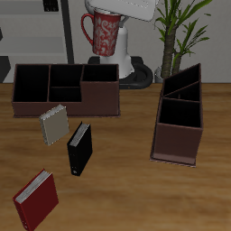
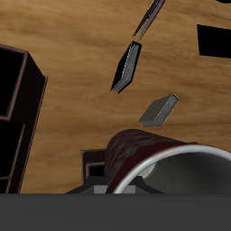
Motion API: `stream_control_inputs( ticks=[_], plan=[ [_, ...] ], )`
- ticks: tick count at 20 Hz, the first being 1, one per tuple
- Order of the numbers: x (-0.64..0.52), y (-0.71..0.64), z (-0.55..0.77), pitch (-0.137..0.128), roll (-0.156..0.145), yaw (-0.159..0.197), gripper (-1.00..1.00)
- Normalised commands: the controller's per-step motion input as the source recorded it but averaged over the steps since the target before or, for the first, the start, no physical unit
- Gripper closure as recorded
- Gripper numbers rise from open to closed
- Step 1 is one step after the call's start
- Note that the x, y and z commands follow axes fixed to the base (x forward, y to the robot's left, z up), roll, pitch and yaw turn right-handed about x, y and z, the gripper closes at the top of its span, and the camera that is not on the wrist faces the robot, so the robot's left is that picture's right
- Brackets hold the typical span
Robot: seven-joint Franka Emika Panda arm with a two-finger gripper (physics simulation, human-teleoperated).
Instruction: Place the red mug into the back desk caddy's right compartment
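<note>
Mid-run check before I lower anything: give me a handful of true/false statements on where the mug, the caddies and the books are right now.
1. The red mug is lifted clear of the table. True.
2. The mug already sits inside the back desk caddy. False: it hangs in the gripper above and behind the caddy.
3. The right compartment holds a book. False: its black inside shows nothing.
4. The narrow caddy with slanted dividers stands apart from the long one. True.
5. The black book lies flat. False: it stands upright.
6. A red book lies nearest the table's front edge. True.
</note>
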Motion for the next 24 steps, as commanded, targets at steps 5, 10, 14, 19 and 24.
stream_control_inputs(
  ticks=[5,10,14,19,24],
  plan=[
    [-0.26,-0.10,-0.13,0.015,0.030,0.047,1.00],
    [-0.16,-0.17,-0.14,0.031,-0.021,0.026,1.00],
    [-0.21,-0.05,-0.11,0.019,-0.010,-0.002,1.00],
    [-0.28,0.11,-0.10,-0.006,0.015,0.004,1.00],
    [-0.15,0.09,-0.12,0.013,0.003,0.013,1.00]
  ],
)
